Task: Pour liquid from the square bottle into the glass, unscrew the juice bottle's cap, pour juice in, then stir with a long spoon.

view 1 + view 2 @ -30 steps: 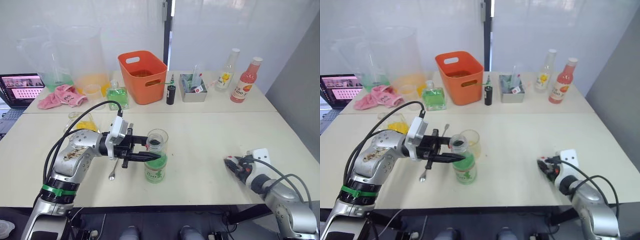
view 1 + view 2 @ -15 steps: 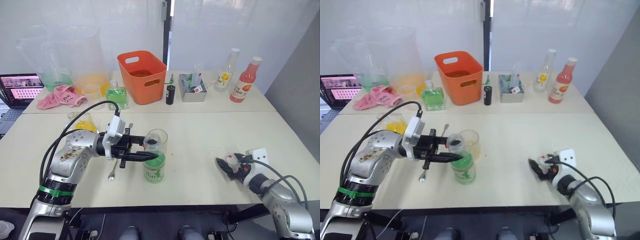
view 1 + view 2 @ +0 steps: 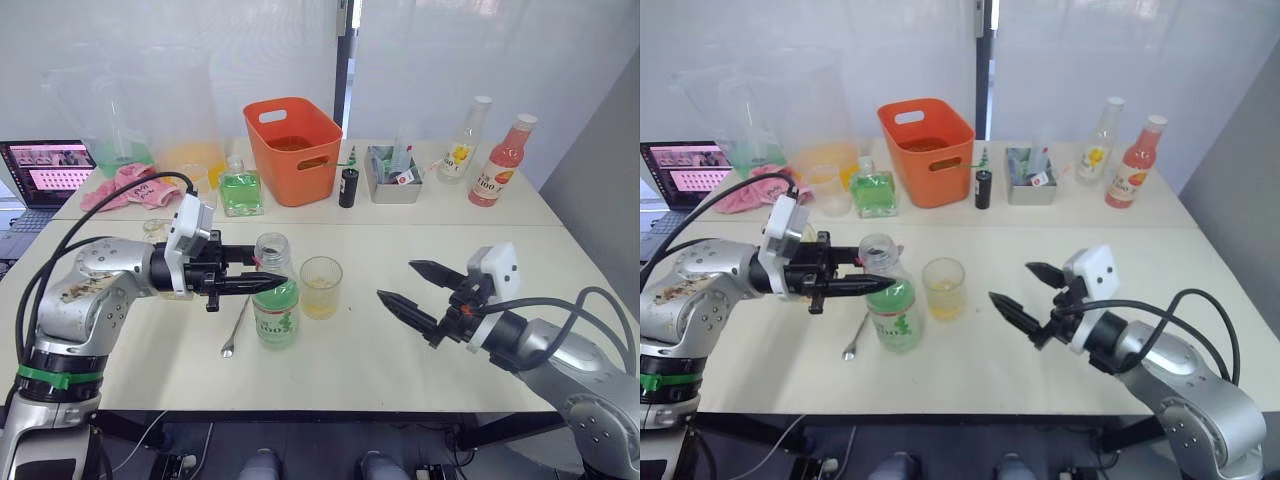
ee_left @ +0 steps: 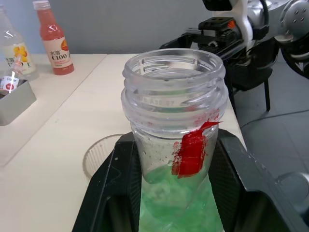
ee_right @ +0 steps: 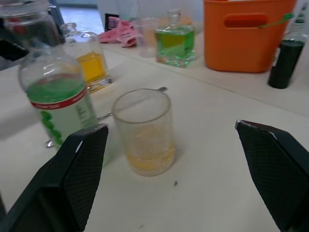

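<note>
The juice bottle point(image 3: 275, 310), its neck open, is held just off the table with green liquid inside. My left gripper point(image 3: 270, 285) is shut on its neck, one finger on each side. The glass point(image 3: 321, 287) stands just right of it with a little yellow liquid at the bottom. The long spoon point(image 3: 237, 325) lies on the table left of the bottle. The square bottle point(image 5: 91, 60) with yellow liquid stands behind my left arm. My right gripper point(image 3: 397, 281) hovers open and empty to the right of the glass. The cap is out of view.
Along the back stand an orange basket point(image 3: 293, 150), a green square bottle point(image 3: 240, 190), a small black bottle point(image 3: 348, 187), a grey tray point(image 3: 392, 175), a yellow-labelled bottle point(image 3: 462, 150) and a pink-red bottle point(image 3: 503, 165). A pink cloth point(image 3: 135, 185) and a laptop point(image 3: 45, 170) sit far left.
The view has shifted. My right arm has come up from the table's near right edge toward the glass and its fingers have spread wide. The juice bottle is now left of the glass.
</note>
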You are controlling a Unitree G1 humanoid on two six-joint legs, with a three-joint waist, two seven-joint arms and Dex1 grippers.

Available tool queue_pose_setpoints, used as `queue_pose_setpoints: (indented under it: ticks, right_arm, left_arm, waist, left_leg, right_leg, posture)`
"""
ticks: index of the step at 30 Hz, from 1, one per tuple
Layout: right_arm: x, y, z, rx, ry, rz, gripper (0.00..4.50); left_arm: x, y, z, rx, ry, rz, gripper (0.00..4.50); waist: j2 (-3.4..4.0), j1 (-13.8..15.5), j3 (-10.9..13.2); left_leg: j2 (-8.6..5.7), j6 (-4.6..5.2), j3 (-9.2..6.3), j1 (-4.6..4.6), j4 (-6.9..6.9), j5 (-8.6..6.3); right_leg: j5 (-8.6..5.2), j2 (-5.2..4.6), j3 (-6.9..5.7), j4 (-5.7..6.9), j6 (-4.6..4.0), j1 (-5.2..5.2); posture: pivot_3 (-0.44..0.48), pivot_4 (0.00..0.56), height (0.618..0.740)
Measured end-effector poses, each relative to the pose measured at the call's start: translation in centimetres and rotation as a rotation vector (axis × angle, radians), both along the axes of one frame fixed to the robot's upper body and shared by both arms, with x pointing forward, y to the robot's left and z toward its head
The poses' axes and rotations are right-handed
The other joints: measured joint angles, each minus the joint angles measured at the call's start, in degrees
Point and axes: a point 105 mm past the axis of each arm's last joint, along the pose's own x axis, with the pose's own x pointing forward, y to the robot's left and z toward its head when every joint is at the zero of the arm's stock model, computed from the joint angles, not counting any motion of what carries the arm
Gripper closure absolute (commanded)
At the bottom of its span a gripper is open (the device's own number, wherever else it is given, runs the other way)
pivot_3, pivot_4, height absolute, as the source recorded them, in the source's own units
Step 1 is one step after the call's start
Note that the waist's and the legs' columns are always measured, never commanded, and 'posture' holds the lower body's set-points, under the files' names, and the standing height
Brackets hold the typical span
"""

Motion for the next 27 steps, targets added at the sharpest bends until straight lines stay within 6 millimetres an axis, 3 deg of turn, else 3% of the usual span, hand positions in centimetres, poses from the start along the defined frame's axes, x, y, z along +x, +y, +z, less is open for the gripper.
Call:
queue_pose_setpoints:
  ticks: [5,8,15,22,27]
  right_arm:
    - [0.0,1.2,-0.7,-0.006,0.042,0.021,0.04]
    - [0.0,1.7,-1.0,-0.015,0.054,0.027,0.04]
    - [0.3,2.3,-1.9,-0.034,0.065,-0.009,0.04]
    - [0.6,2.8,-1.7,-0.005,0.055,-0.045,0.04]
    - [0.6,3.2,-1.6,0.006,0.051,-0.064,0.04]
  left_arm:
    - [2.9,1.1,1.5,0.025,-0.143,0.122,2.75]
    - [3.8,1.1,1.2,0.036,-0.182,0.14,2.75]
    - [7.7,-1.2,0.0,0.109,-0.408,0.187,2.75]
    - [9.6,-2.9,-1.6,0.201,-0.655,0.176,2.75]
    - [10.2,-3.0,-2.4,0.27,-0.802,0.179,2.75]
  waist:
    - [-0.02,0.4,0.0]
    - [-0.02,0.6,0.0]
    - [-0.06,0.9,0.0]
    - [-0.09,0.6,0.0]
    - [-0.1,0.6,0.0]
  left_leg:
    - [0.0,0.0,-0.02,-0.04,0.0,0.0]
    - [0.0,0.0,-0.02,-0.12,-0.01,0.0]
    - [-0.03,-0.01,-0.06,-0.18,0.05,0.01]
    - [-0.03,0.0,-0.08,-0.19,0.03,0.01]
    - [-0.05,0.0,-0.08,-0.21,0.04,0.01]
  right_leg:
    - [0.0,0.0,-0.02,-0.05,0.0,-0.01]
    - [0.0,0.0,-0.03,-0.11,0.0,-0.05]
    - [0.01,-0.01,-0.08,-0.1,0.0,-0.06]
    - [0.01,0.0,-0.08,0.0,0.0,-0.12]
    - [0.01,-0.01,-0.08,0.01,0.01,-0.12]
  posture:
    - [0.0,0.15,0.739]
    - [0.0,0.15,0.739]
    - [0.0,0.15,0.739]
    - [0.0,0.15,0.739]
    - [0.0,0.15,0.739]
